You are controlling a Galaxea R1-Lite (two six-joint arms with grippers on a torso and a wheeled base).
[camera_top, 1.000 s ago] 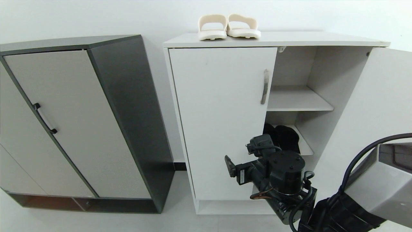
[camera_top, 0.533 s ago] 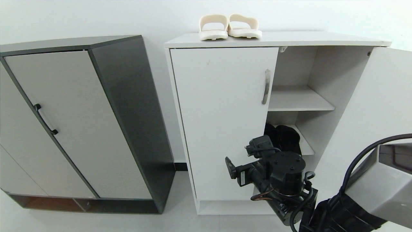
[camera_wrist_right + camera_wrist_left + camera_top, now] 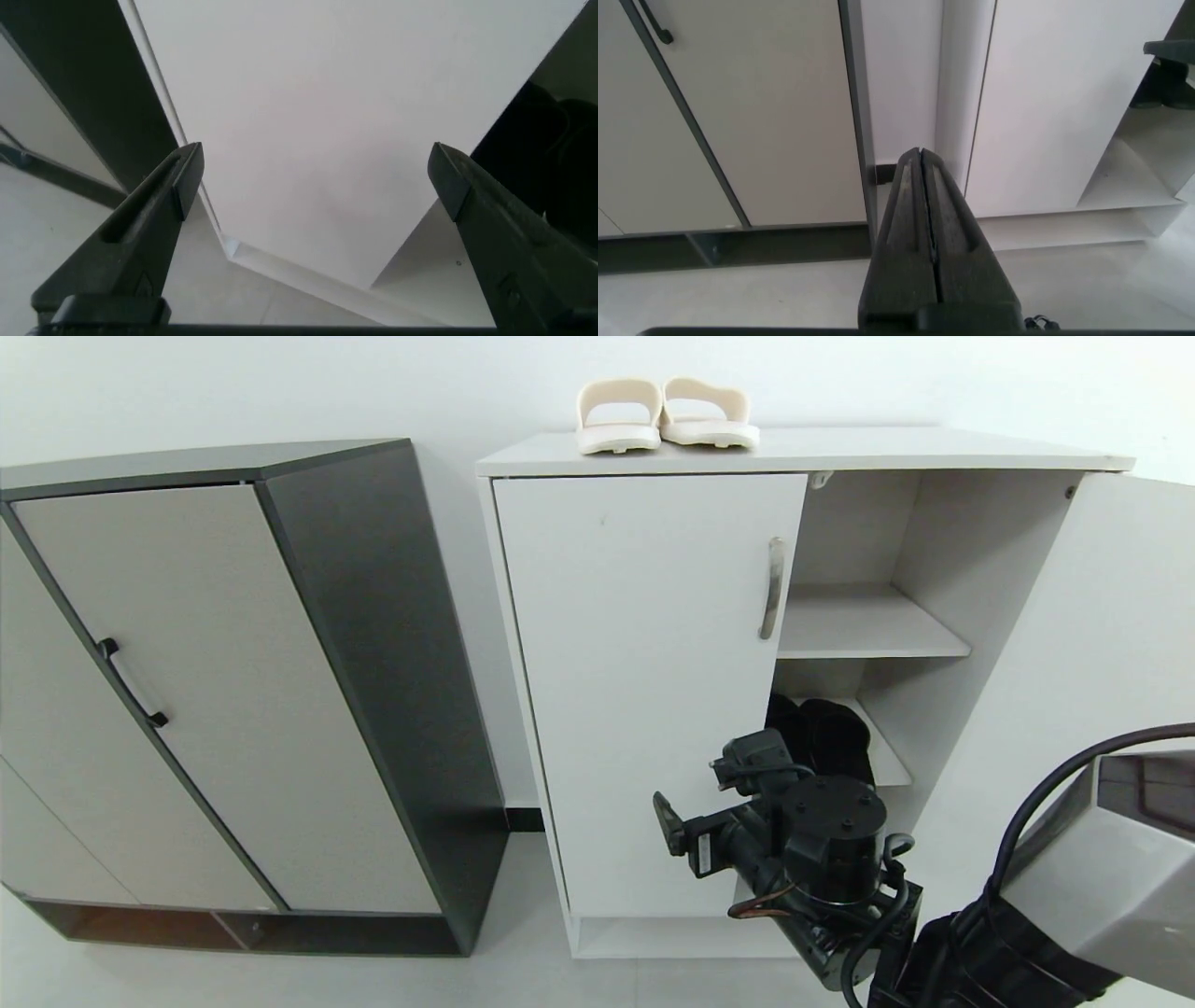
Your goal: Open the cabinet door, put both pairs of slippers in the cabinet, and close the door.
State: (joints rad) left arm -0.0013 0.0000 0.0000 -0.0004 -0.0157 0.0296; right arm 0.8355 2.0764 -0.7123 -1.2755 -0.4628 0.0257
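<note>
A cream pair of slippers (image 3: 665, 415) lies on top of the white cabinet (image 3: 934, 450). Its right door (image 3: 1074, 644) stands wide open and its left door (image 3: 644, 691) is closed. A black pair of slippers (image 3: 826, 737) sits on the lower shelf inside, and shows dark at the edge of the right wrist view (image 3: 551, 149). My right arm (image 3: 826, 840) hangs low in front of the closed door. My right gripper (image 3: 313, 177) is open with nothing between its fingers, facing that door's lower part. My left gripper (image 3: 920, 159) is shut and empty, low near the floor before the gap between the two cabinets.
A dark grey cabinet (image 3: 233, 691) with a closed door and a black handle (image 3: 131, 679) stands to the left of the white one. The upper shelf (image 3: 868, 625) inside the white cabinet is bare. The closed door carries a metal handle (image 3: 770, 588).
The head view has hardly shifted. The right arm, the doors and both pairs of slippers keep their places.
</note>
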